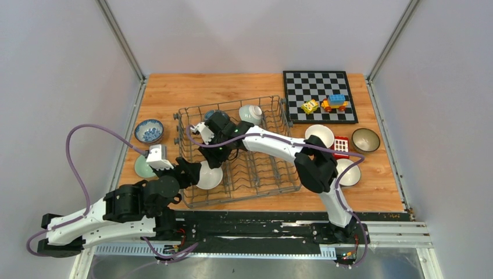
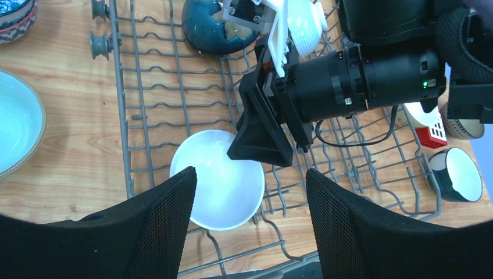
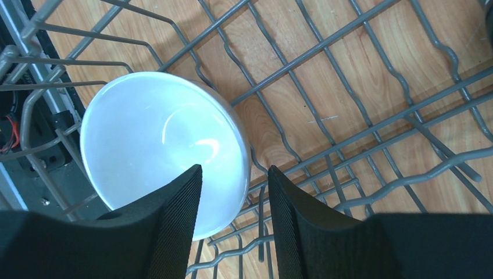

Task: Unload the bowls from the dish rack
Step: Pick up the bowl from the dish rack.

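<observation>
- Target: white bowl [image 3: 163,139] sits mouth-up in the near-left corner of the dish rack [image 1: 261,171].
- Right hand [image 3: 235,168] is directly above it, partly open and gripping nothing, with the bowl's rim running between its jaws.
- Left hand [image 2: 250,172] hovers higher, wide open and empty, so the right is likely nearer to lift.
</observation>
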`<act>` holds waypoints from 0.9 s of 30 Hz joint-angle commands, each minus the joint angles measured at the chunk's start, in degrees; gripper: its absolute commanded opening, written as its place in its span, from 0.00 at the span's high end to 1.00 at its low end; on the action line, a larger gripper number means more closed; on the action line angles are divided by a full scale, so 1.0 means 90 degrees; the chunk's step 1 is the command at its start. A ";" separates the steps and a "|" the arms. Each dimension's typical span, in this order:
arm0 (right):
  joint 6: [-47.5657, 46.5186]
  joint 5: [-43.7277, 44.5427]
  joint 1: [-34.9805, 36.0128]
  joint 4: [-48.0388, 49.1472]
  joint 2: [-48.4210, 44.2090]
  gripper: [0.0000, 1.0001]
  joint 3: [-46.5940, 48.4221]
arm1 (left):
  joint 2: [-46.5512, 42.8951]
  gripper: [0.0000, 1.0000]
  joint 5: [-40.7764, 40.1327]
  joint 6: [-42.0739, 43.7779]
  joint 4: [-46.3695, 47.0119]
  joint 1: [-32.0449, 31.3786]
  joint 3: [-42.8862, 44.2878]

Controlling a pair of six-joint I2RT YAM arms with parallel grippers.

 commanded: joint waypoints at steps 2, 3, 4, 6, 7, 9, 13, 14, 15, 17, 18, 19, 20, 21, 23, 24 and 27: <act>-0.0149 -0.0113 0.0124 -0.0164 0.0248 0.53 0.0103 | -0.0074 0.29 -0.0135 -0.0006 0.0025 0.0038 -0.0126; -0.0149 -0.0113 0.0129 -0.0164 0.0271 0.53 0.0100 | -0.0069 0.29 -0.0135 -0.0005 0.0033 0.0041 -0.0136; -0.0155 -0.0113 0.0130 -0.0164 0.0293 0.54 0.0094 | -0.0073 0.29 -0.0134 -0.0005 0.0054 0.0036 -0.0146; -0.0131 -0.0113 0.0139 -0.0164 0.0327 0.56 0.0089 | -0.0062 0.29 -0.0130 -0.0005 0.0081 0.0041 -0.0176; -0.0125 -0.0105 0.0132 -0.0164 0.0347 0.57 0.0084 | -0.0061 0.29 -0.0122 -0.0012 0.0088 0.0037 -0.0185; -0.0116 -0.0129 0.0146 -0.0164 0.0384 0.60 0.0074 | -0.0064 0.29 -0.0111 -0.0029 0.0095 0.0038 -0.0206; -0.0059 -0.0128 0.0167 -0.0164 0.0417 0.67 0.0066 | -0.0074 0.29 -0.0093 -0.0053 0.0102 0.0037 -0.0250; -0.0040 -0.0117 0.0161 -0.0164 0.0421 0.69 0.0069 | -0.0071 0.29 -0.0091 -0.0062 0.0101 0.0039 -0.0255; -0.0007 -0.0103 0.0166 -0.0162 0.0422 0.71 0.0053 | -0.0072 0.29 -0.0092 -0.0058 0.0103 0.0041 -0.0256; 0.0030 -0.0106 0.0169 -0.0164 0.0407 0.75 0.0045 | -0.0074 0.29 -0.0101 -0.0063 0.0108 0.0041 -0.0251; 0.0043 -0.0098 0.0175 -0.0164 0.0397 0.78 0.0044 | -0.0074 0.29 -0.0101 -0.0077 0.0109 0.0041 -0.0247; 0.0065 -0.0094 0.0176 -0.0164 0.0386 0.81 0.0057 | -0.0071 0.29 -0.0106 -0.0082 0.0116 0.0036 -0.0238; 0.0079 -0.0094 0.0171 -0.0159 0.0370 0.84 0.0071 | -0.0074 0.29 -0.0110 -0.0070 0.0142 0.0040 -0.0228; 0.0099 -0.0094 0.0178 -0.0164 0.0359 0.88 0.0086 | -0.0065 0.29 -0.0111 -0.0051 0.0164 0.0036 -0.0213; 0.0137 -0.0084 0.0175 -0.0164 0.0347 0.97 0.0134 | -0.0056 0.29 -0.0120 -0.0013 0.0204 0.0038 -0.0184; 0.0160 -0.0084 0.0176 -0.0164 0.0339 1.00 0.0148 | -0.0050 0.29 -0.0119 -0.0006 0.0209 0.0039 -0.0157; 0.0251 -0.0086 0.0178 -0.0164 0.0285 1.00 0.0168 | -0.0042 0.29 -0.0139 0.0005 0.0196 0.0041 -0.0090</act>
